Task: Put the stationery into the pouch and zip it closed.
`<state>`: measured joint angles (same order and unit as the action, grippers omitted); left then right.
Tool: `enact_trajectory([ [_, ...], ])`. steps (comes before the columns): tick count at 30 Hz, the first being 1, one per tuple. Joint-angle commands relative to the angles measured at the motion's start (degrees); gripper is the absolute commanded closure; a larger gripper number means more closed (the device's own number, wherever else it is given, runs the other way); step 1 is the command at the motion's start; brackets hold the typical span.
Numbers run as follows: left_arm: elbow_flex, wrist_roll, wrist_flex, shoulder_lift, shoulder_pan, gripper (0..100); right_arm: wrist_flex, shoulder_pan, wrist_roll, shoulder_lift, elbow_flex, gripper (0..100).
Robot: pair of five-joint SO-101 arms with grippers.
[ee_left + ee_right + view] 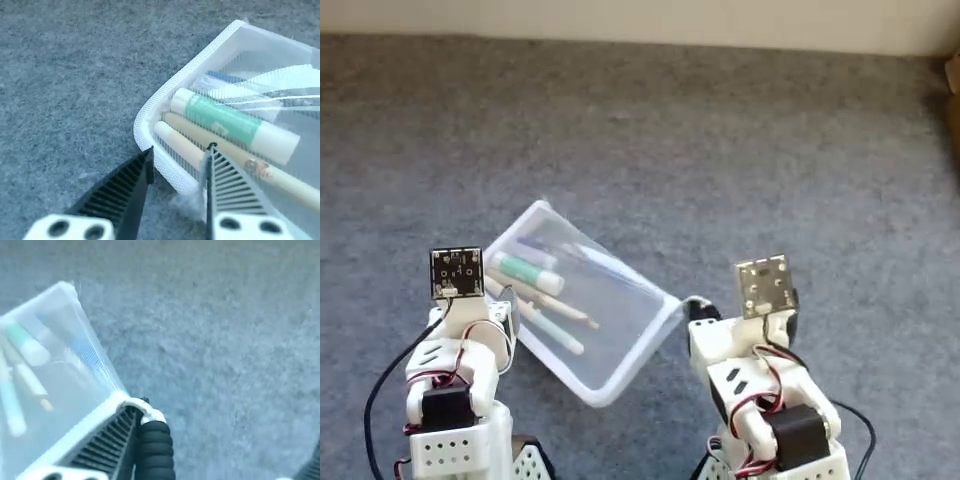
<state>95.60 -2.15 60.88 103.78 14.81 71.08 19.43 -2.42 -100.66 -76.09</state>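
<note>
Now prob. zipping stage: clear mesh zip pouch (630,345), green glue stick (523,268) inside, lower centre. L fingers (125,185) part-open astride corner; R fingers (112,435) wide open at opposite end. Next, likely: L clamps.

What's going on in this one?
Two arms work on a clear pouch. The stationery, a glue stick and pens, already lies inside. The left gripper is open astride one pouch corner; the right gripper is wide open at the opposite end. How far the zip is closed, I cannot tell.
</note>
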Motion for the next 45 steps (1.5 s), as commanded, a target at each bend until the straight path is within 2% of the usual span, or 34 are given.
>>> enact_trajectory([
  [1,0.13,0.53,-1.23,0.75,0.48,83,2.24,0.84,-1.76,8.4,6.2,52.0],
  [10,0.31,0.53,-1.23,0.75,0.48,83,19.91,0.84,-12.66,44.26,35.65,52.0],
  [13,0.4,0.53,-1.32,0.75,0.48,83,23.96,0.84,-15.12,51.91,43.82,52.0],
  [19,0.48,0.53,-1.32,0.75,0.48,83,25.27,0.84,-17.67,53.93,51.91,52.0],
  [22,0.48,0.53,-1.32,0.75,0.48,83,25.45,0.84,-17.76,54.37,51.82,52.2],
  [26,-0.13,0.35,-1.23,0.75,0.66,83,27.56,1.1,-17.76,53.85,52.18,57.1],
  [29,-5.41,-1.23,-1.14,0.84,0.92,83,27.65,3.56,-17.85,53.76,52.18,57.5],
  [32,-12.88,-7.03,-1.14,0.66,-3.3,82,27.3,5.49,-18.55,53.76,52.18,57.5],
  [38,-19.12,-12.84,-1.23,0.57,-17.01,70,27.21,7.16,-22.68,53.76,52.18,57.4],
  [43,-14.11,-12.84,-1.32,0.57,-29.85,72,27.21,7.16,-22.77,53.76,52.53,57.4],
  [45,-9.98,-10.11,-1.58,0.57,-33.19,72,27.21,7.16,-22.77,53.76,54.2,57.4],
])
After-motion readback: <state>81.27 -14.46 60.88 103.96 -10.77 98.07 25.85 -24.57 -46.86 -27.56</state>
